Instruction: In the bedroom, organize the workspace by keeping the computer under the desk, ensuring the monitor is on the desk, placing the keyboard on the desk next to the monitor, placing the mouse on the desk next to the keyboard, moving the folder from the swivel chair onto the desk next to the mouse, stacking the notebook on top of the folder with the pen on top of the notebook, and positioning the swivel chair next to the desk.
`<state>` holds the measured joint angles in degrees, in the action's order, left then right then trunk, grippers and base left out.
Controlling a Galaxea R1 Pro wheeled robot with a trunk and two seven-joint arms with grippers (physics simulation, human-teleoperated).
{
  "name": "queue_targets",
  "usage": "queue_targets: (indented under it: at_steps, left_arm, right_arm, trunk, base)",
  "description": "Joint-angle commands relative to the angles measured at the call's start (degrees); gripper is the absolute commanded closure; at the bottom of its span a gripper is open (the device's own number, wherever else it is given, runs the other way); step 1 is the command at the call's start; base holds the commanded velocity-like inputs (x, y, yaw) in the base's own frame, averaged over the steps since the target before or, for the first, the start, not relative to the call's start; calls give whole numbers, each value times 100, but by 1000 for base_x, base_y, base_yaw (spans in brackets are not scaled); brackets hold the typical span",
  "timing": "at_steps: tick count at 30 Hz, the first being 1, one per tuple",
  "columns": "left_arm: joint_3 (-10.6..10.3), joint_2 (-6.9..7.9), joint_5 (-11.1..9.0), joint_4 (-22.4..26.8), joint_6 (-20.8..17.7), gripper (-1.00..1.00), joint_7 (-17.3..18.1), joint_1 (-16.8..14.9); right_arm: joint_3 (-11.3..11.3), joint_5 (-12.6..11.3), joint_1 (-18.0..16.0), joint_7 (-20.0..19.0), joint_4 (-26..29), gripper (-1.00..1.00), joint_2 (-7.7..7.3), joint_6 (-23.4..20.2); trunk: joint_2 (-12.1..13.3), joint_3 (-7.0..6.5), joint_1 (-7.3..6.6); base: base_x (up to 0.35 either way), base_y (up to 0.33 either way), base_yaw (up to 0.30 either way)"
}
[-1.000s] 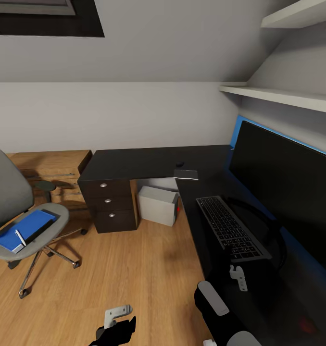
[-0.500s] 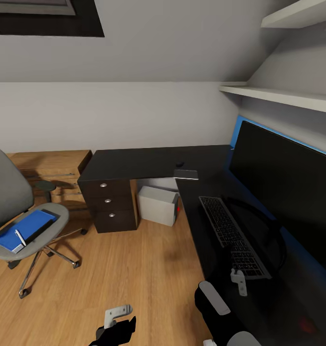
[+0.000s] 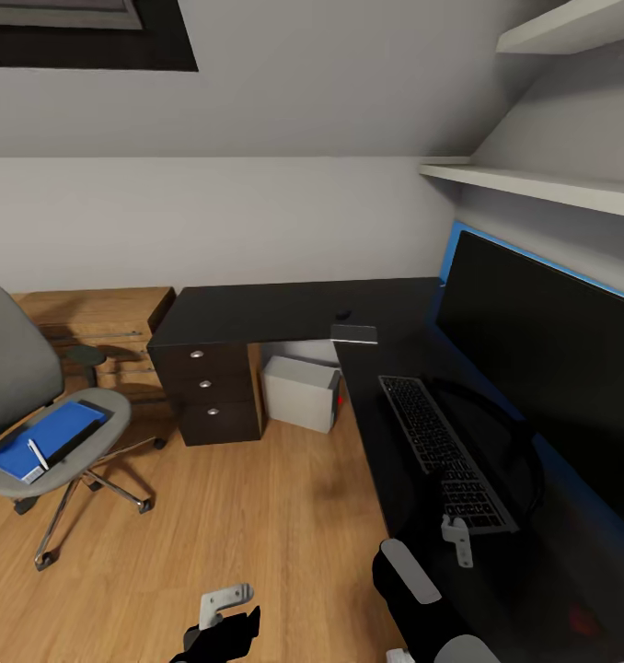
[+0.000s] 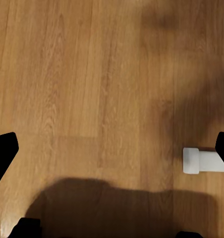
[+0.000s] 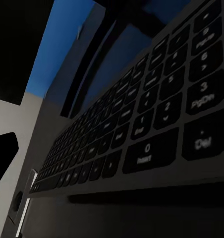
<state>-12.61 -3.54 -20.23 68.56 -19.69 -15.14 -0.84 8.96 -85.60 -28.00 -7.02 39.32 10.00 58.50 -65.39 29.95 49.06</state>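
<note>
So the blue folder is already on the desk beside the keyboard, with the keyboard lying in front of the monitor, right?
Not quite. In the head view the folder lies on the swivel chair seat, not on the desk. The keyboard does lie before the monitor.

Keyboard [image 3: 445, 451] on the bench [image 3: 284, 313], just in front of the monitor [image 3: 551, 378]. Notebook [image 3: 353, 334] at the bench's inner corner, behind the keyboard. Computer [image 3: 300, 393] on the floor under the bench, right of the drawer unit [image 3: 208, 391]. Swivel chair [image 3: 36, 414] well left of the bench, folder [image 3: 47, 440] on its seat. Right end effector [image 3: 456, 537] at the keyboard's near end.
</note>
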Motion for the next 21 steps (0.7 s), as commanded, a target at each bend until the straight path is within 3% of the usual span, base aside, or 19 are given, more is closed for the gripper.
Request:
queue_targets:
  at_steps: [1, 6, 21]
  left_arm:
    - [-10, 2, -60, 9, -17, -100, -50, -3]
    - [-6, 2, -60, 14, -12, -100, -51, -3]
    - [-4, 2, -60, 14, -17, -100, -51, -3]
  right_arm:
    - [9, -62, -4, -54, -2, -100, 0, 21]
    - [9, -67, -4, -54, -3, -100, 0, 21]
    - [12, -71, -4, -53, -6, -100, 0, 21]
  trunk:
    - [-4, 6, 0]
    - [-4, 6, 0]
    - [-4, 6, 0]
  base:
    - [-1, -1, 0]
    - [-161, -1, 0]
    - [-330, -4, 0]
